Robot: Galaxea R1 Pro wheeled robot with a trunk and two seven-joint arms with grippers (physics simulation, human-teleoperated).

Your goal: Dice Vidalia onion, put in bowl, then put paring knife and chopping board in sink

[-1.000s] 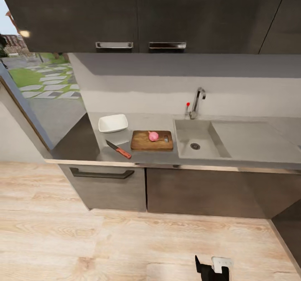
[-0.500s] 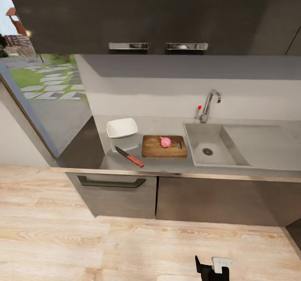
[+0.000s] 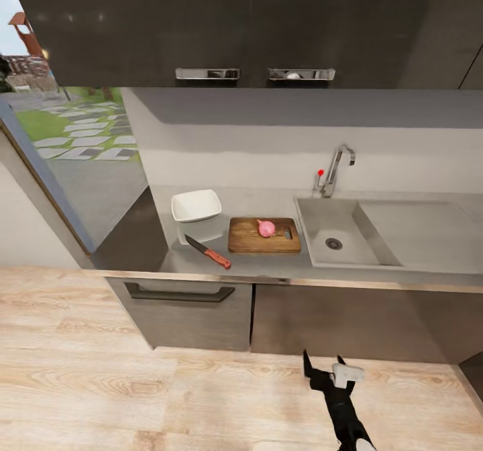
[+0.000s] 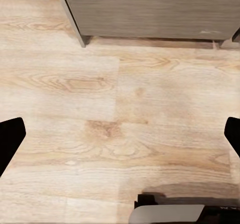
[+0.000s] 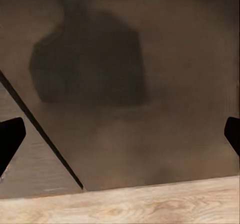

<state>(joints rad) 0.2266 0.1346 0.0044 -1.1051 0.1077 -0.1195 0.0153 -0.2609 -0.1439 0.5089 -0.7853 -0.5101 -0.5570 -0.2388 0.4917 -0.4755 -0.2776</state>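
The Vidalia onion (image 3: 266, 228), a whole pink ball, rests on the brown chopping board (image 3: 255, 237) on the grey countertop (image 3: 235, 262). Just left of the board lies the paring knife (image 3: 208, 252), its red handle towards the counter's front edge. Behind the knife stands the white bowl (image 3: 196, 205), with nothing in it. Right of the board is the steel sink (image 3: 320, 219), its basin bare around the drain. My right gripper (image 3: 323, 365) is open, low over the floor in front of the cabinets, far below the counter. My left gripper (image 4: 120, 139) is open over the wooden floor.
A chrome tap (image 3: 333, 169) rises behind the sink and a flat drainboard (image 3: 419, 226) runs to its right. Dark wall cabinets (image 3: 255, 28) overhang the counter. A drawer handle (image 3: 180, 294) juts from the lower cabinets. A glass door (image 3: 67, 156) is at the left.
The camera shifted early on, sliding the whole scene right. Since then my right arm has risen forward towards the lower cabinets. Onion, board, knife and bowl have not moved.
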